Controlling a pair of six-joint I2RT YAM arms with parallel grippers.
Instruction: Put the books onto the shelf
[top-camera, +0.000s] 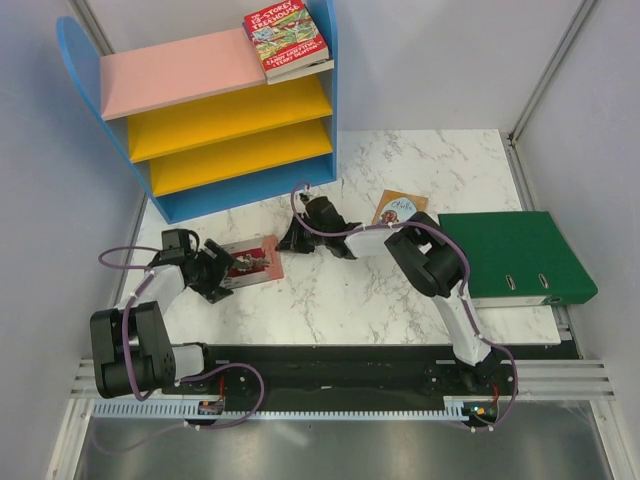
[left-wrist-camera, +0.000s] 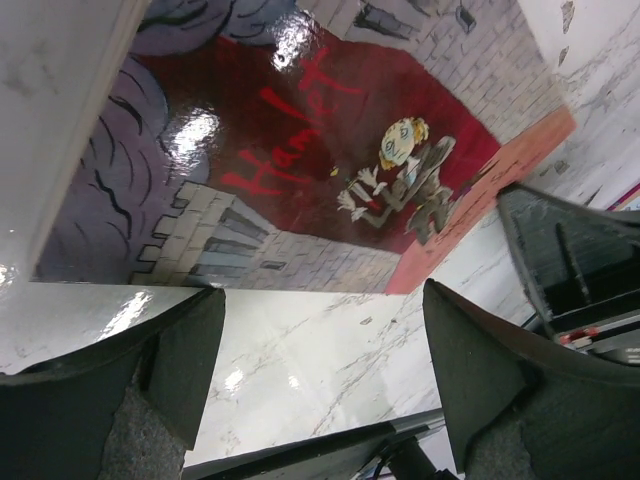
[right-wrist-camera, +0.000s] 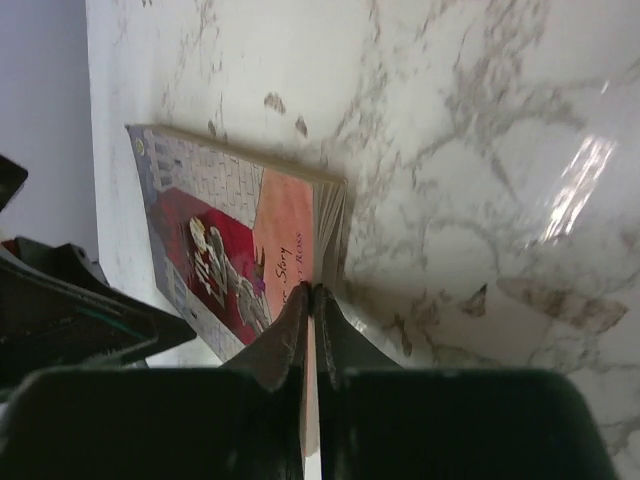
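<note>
The pink-red book (top-camera: 250, 262) lies flat on the marble table between both arms. My right gripper (top-camera: 288, 240) is at its right edge; in the right wrist view its jaws (right-wrist-camera: 314, 292) are shut on nothing, the tips at the pink edge of the book (right-wrist-camera: 230, 230), beside the page block. My left gripper (top-camera: 215, 270) is at the book's left edge, open, with bare table between its fingers (left-wrist-camera: 320, 300) and the cover (left-wrist-camera: 300, 150) just beyond the tips. The red Treehouse book (top-camera: 285, 40) lies on the pink top board of the shelf (top-camera: 180, 75). A tan book (top-camera: 397, 209) lies on the table.
A large green binder (top-camera: 515, 255) lies at the right side of the table. The shelf's blue base (top-camera: 240, 195) stands just behind the right gripper. Grey walls enclose the table on the left, back and right.
</note>
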